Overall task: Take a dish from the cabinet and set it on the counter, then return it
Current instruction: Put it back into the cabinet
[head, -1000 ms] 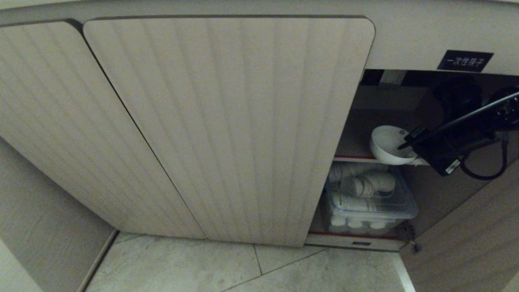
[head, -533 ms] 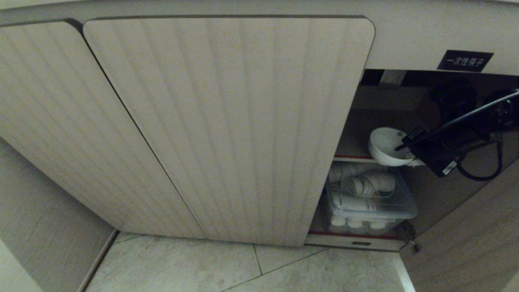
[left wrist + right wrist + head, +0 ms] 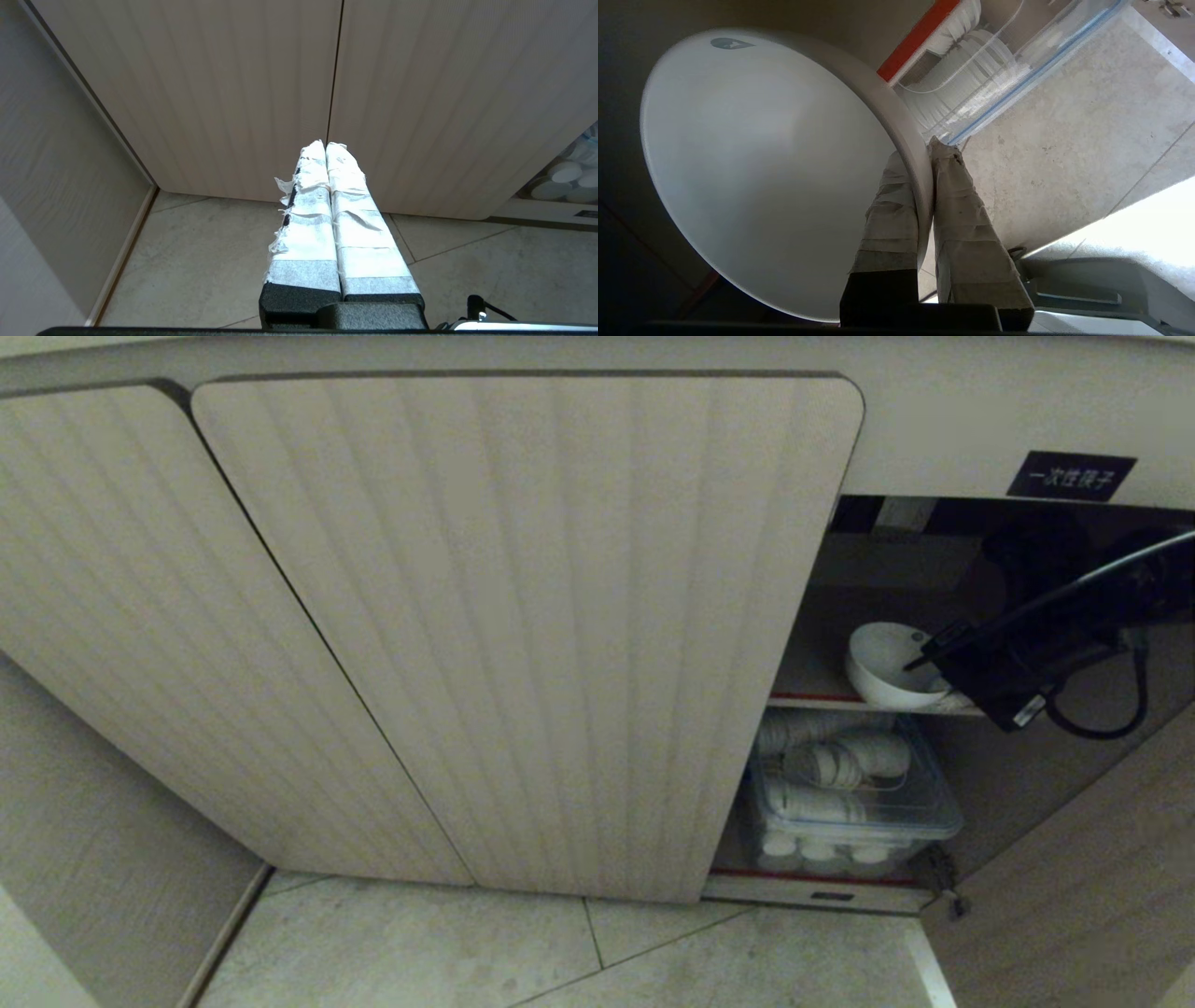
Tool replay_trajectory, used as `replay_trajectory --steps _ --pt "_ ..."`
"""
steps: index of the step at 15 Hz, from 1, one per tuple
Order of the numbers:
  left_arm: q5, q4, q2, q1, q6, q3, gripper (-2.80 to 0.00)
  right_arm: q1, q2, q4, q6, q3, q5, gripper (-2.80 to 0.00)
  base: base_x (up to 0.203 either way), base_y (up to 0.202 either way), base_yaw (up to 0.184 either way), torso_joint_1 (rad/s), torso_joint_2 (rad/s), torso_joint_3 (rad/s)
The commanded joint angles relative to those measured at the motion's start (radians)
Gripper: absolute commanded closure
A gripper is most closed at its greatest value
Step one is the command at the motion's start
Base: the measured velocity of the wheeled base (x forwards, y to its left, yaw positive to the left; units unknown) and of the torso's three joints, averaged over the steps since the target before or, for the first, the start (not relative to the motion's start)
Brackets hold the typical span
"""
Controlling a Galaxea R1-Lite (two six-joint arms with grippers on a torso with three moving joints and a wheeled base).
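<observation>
White bowl (image 3: 882, 665) has moved a little deeper over the cabinet's (image 3: 523, 616) upper shelf (image 3: 812, 695), right gripper (image 3: 924, 154) pinching its rim. It looks like it's being put away. Left gripper (image 3: 325, 145) hangs closed by the doors

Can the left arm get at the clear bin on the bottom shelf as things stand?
Probably not directly: left gripper faces shut fluted doors; the clear bin sits behind the open bay further right.

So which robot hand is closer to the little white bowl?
Right. The right gripper pinches the bowl's rim inside the cabinet; the left gripper hangs shut outside its closed doors.
</observation>
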Motion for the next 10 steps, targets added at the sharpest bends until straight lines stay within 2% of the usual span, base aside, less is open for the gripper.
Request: replay_trajectory --steps 1,10 --pt "0.001 0.0 0.0 0.0 -0.001 0.0 0.0 -0.002 0.016 0.007 -0.013 -0.015 0.001 0.0 0.0 0.0 0.0 0.0 0.0 0.0" --pt "0.0 0.0 0.0 0.0 -0.001 0.0 0.0 -0.012 0.065 0.036 -0.02 -0.095 0.0 0.0 0.0 0.0 0.0 0.0 0.0 0.0"
